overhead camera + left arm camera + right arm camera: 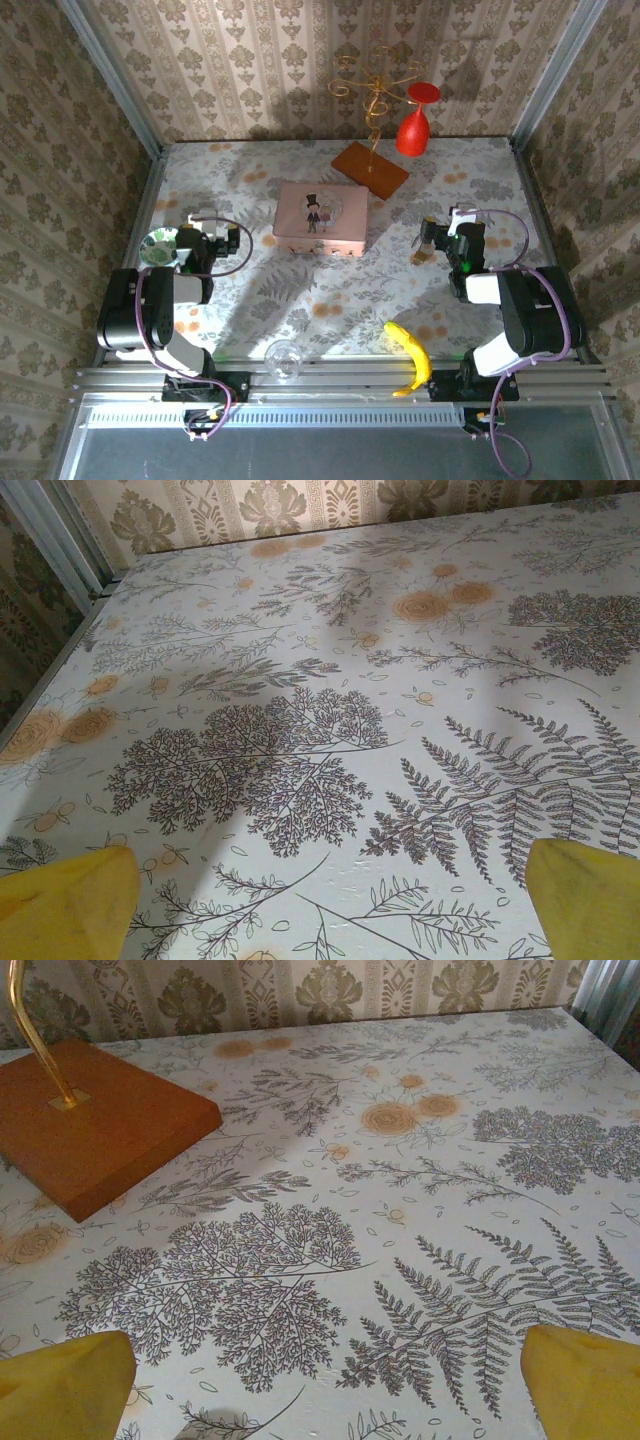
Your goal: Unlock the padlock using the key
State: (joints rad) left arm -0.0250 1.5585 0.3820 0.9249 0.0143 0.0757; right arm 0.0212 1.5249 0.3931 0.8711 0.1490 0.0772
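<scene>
One tiny padlock (419,257) beside right fingers (62,1390), axis unclear

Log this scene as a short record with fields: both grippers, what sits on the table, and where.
left gripper: open, nothing between the fingers, over bare table
right gripper: open, nothing between the fingers, wooden base ahead to its left
table centre: pink box
far side: gold wire stand on the wooden base, red goblet to its right
near edge: banana by the right arm's base, clear glass nearer the left arm
</scene>
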